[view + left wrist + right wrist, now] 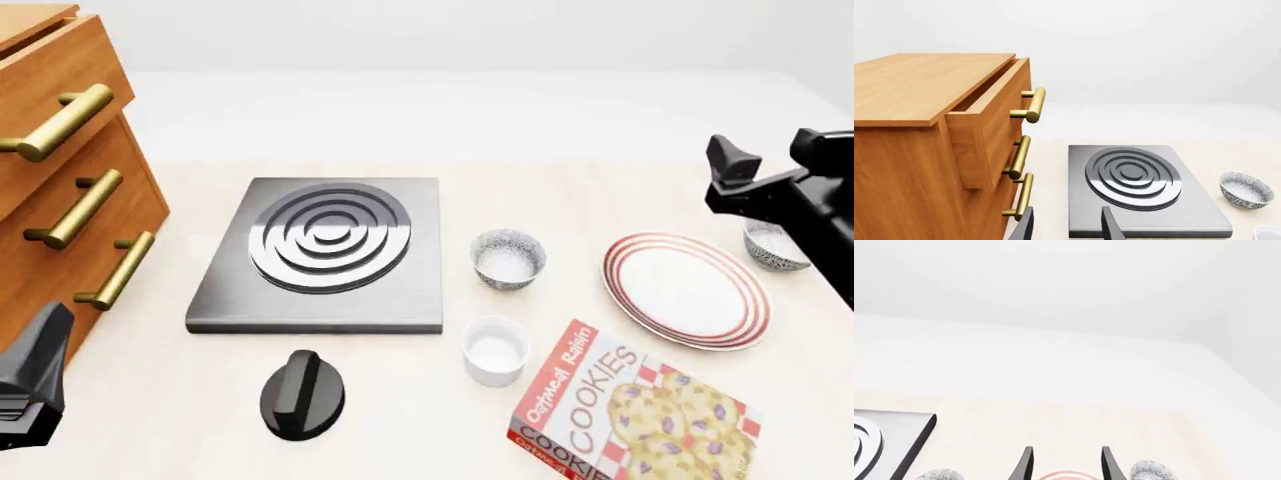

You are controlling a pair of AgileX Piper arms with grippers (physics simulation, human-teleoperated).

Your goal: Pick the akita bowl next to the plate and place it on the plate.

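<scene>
Pale wooden table [400, 440], white room, both your arms up and empty

Your right gripper [763, 158] hovers with its jaws spread apart, grasping nothing, above the akita bowl [774, 246], which sits just beside the plate [686, 290] at its far right edge; the second bowl [509, 258] stands between plate and burner [320, 255]; your left gripper [1066, 225] hangs parted too, near the drawers [67, 170]

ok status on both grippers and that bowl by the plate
Right gripper open, raised near speckled grey-and-white bowl. Left gripper open, idle. Bowl beside red-ringed white plate, not on it. Nothing in the way.
</scene>
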